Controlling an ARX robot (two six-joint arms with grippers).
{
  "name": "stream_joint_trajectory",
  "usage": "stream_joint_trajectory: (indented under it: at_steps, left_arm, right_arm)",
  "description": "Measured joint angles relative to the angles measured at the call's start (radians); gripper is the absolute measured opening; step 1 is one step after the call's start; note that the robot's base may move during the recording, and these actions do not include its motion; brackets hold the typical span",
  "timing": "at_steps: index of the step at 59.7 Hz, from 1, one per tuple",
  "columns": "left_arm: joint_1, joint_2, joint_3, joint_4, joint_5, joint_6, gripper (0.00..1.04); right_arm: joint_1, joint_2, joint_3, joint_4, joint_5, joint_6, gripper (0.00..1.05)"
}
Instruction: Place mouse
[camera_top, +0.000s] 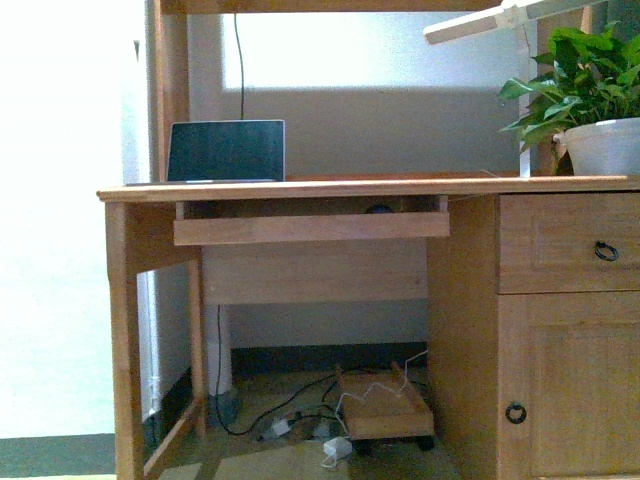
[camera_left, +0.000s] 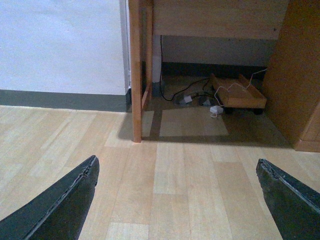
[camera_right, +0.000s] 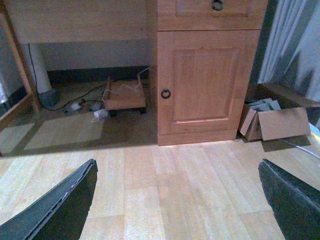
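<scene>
You're facing a study corner, the sort you'd find in a home or small office. A wooden table (camera_top: 300, 188) carries an open laptop (camera_top: 226, 150) and a potted plant (camera_top: 580, 80), with a white lamp (camera_top: 490, 20) reaching over them. The table has a pull-out shelf (camera_top: 310, 228), a drawer (camera_top: 565, 240) and a cupboard door (camera_right: 205, 85) with ring handles. Underneath you see loose cables and plugs (camera_left: 187, 98) and a small wheeled wooden stand (camera_left: 239, 95) on a pale wood floor (camera_right: 165, 190), with a cardboard box (camera_right: 280, 124) lying near a curtain (camera_right: 290, 40)
</scene>
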Motion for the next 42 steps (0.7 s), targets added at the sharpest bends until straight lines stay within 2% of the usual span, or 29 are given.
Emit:
stream_joint_trajectory:
  at_steps: [42]
  left_arm:
    - [0.0, 0.0, 0.0, 0.0, 0.0, 0.0, 0.97]
  right_arm:
    - [0.0, 0.0, 0.0, 0.0, 0.0, 0.0, 0.97]
